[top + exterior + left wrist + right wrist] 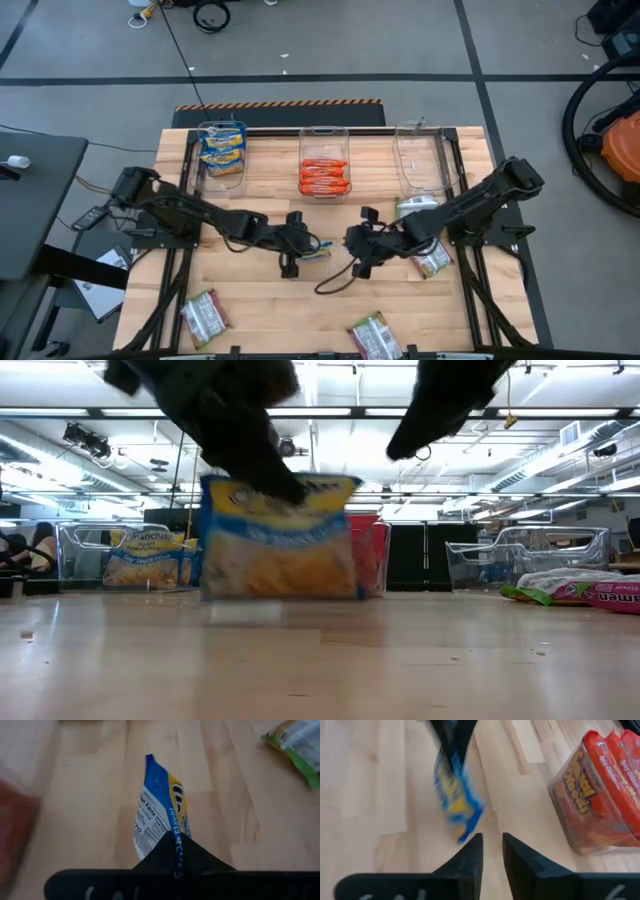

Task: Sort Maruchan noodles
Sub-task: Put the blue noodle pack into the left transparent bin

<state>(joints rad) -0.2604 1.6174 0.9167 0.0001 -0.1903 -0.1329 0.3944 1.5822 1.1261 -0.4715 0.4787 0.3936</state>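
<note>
A yellow-and-blue noodle packet stands upright near the table's middle, under my left gripper, which is shut on it. The packet runs away from the fingers in the left wrist view. My right gripper hovers open just right of it, touching nothing; the packet shows blurred ahead of its fingers. Several silvery-white packets with green and pink lie flat: two by the right arm, and two at the near edge. My left gripper pinches the yellow-and-blue packet between its two fingers at one sealed edge, the packet's upper edge in the low view. The fingers come slanting down from the table's left. The packet hangs upright below them; whether its lower edge touches the table I cannot tell.
Three clear bins stand along the far edge: the left one holds yellow-and-blue packets, the middle one orange-red packets, and the right one shows nothing inside. The orange-red bin is close ahead of my right gripper. Bare wood lies between the arms and the near edge.
</note>
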